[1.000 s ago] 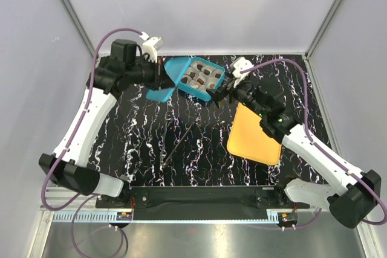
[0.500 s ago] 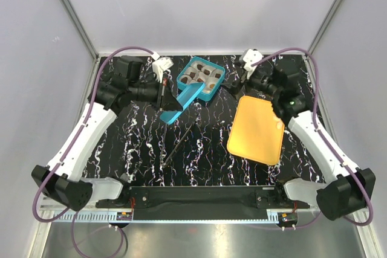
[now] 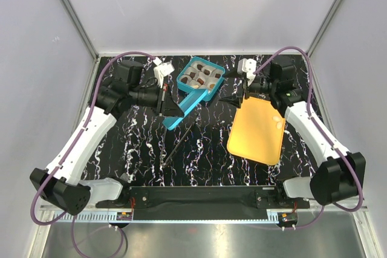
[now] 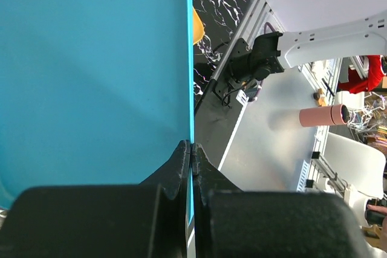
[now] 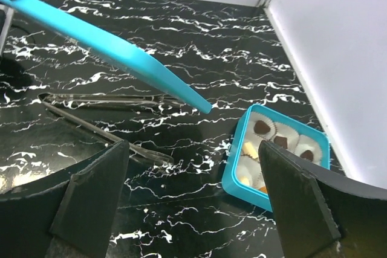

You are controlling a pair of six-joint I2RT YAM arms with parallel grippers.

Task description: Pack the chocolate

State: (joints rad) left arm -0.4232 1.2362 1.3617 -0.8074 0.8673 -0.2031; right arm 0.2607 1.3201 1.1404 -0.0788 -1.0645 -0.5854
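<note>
The chocolate (image 3: 200, 78) sits as several dark and pale pieces in paper cups inside an open teal box (image 3: 213, 93) at the back middle of the table. In the right wrist view the chocolate (image 5: 262, 127) and box (image 5: 244, 187) lie at the lower right. My left gripper (image 3: 172, 107) is shut on the rim of the teal lid (image 3: 184, 106), which hangs tilted in front of the box. In the left wrist view the lid (image 4: 91, 77) fills the left side, with my left gripper (image 4: 191, 148) pinching its edge. My right gripper (image 3: 233, 96) is open and holds nothing, just right of the box; in its own view the right gripper (image 5: 193, 191) hovers over the table, with the box partly behind one finger.
A yellow tray (image 3: 257, 130) lies flat at the right, under my right arm. Metal tongs (image 3: 178, 144) lie on the black marbled table (image 3: 133, 149) in the middle; the tongs (image 5: 103, 126) also show below the lid (image 5: 109, 46) in the right wrist view. Walls enclose the back and sides.
My left gripper has carried the lid from beside the box's left to in front of it, tilting it. My right gripper drew back from the box, then came down beside its right edge.
</note>
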